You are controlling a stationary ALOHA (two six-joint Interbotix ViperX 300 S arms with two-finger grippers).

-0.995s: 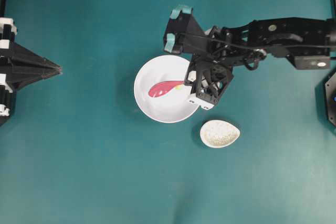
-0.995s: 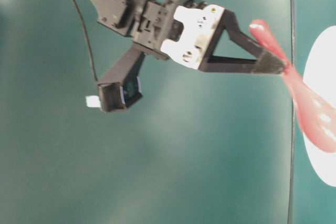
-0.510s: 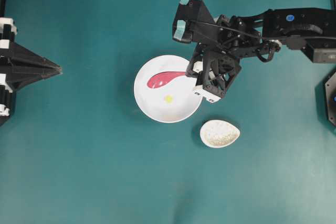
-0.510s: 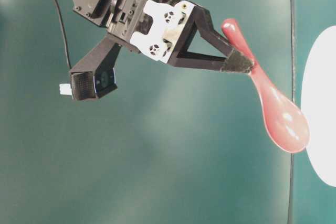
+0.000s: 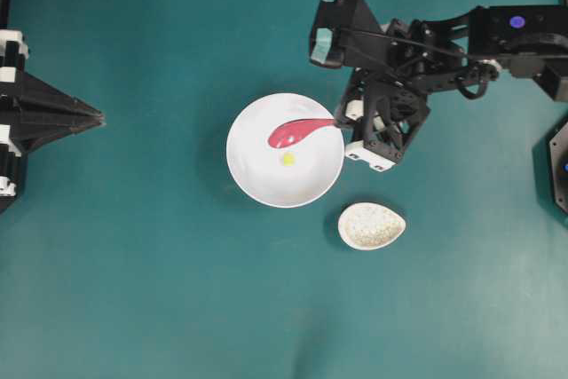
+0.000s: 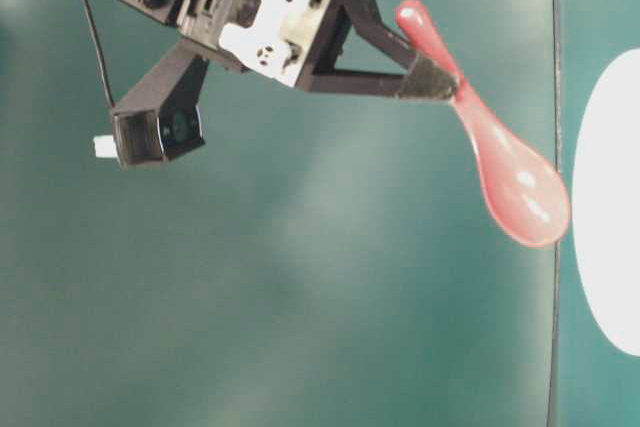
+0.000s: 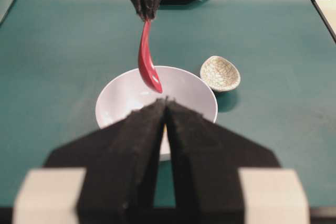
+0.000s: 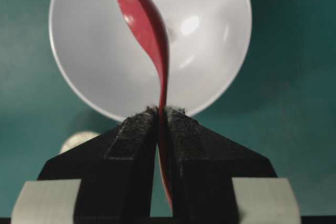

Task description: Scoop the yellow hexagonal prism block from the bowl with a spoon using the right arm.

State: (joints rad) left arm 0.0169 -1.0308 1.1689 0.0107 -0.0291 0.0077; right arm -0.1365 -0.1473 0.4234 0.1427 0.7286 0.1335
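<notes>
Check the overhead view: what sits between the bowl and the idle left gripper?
Nothing: in the overhead view only bare teal tabletop runs from the bowl to the left gripper. The spoon and yellow block are over the bowl.

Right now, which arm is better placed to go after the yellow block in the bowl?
The right. Its end effector is shut on the spoon, held above the bowl near the yellow block. The left end effector sits shut and empty, well away.

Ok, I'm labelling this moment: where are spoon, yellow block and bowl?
spoon (image 5: 290, 134), overhead view, scoop end.
yellow block (image 5: 287, 159), overhead view, its centre.
bowl (image 5: 252, 175), overhead view, bare inner wall.
</notes>
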